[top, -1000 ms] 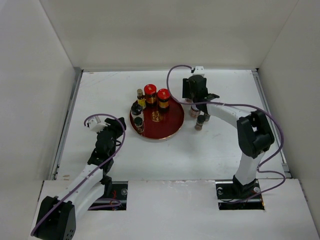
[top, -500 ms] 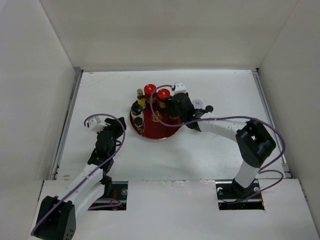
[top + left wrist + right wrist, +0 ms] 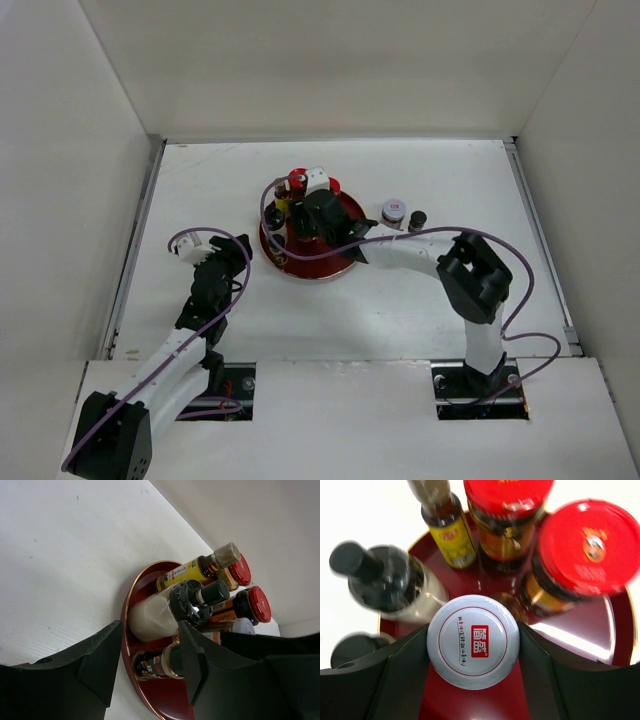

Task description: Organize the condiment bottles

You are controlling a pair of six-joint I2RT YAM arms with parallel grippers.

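Note:
My right gripper (image 3: 473, 645) is shut on a white-lidded jar (image 3: 473, 641) and holds it over the round red tray (image 3: 600, 645). On the tray stand two amber red-capped jars (image 3: 507, 500) (image 3: 587, 545), a slim yellowish bottle (image 3: 447, 527), a pale bottle with a black cap (image 3: 385, 582) and a small dark black-capped bottle (image 3: 352, 650). In the top view the right gripper (image 3: 313, 215) covers the tray's (image 3: 340, 262) middle. My left gripper (image 3: 232, 256) is open and empty, left of the tray; its wrist view shows the gripper (image 3: 150, 655) facing the small dark bottle (image 3: 157, 662).
Another white-lidded jar (image 3: 394, 211) and a small dark black-capped bottle (image 3: 417, 219) stand on the white table right of the tray. White walls enclose the table on three sides. The right arm's purple cable (image 3: 420, 232) loops over the tray's left side.
My right arm has swung left from the table right of the tray to over the tray, carrying the white-lidded jar. The left arm has not moved.

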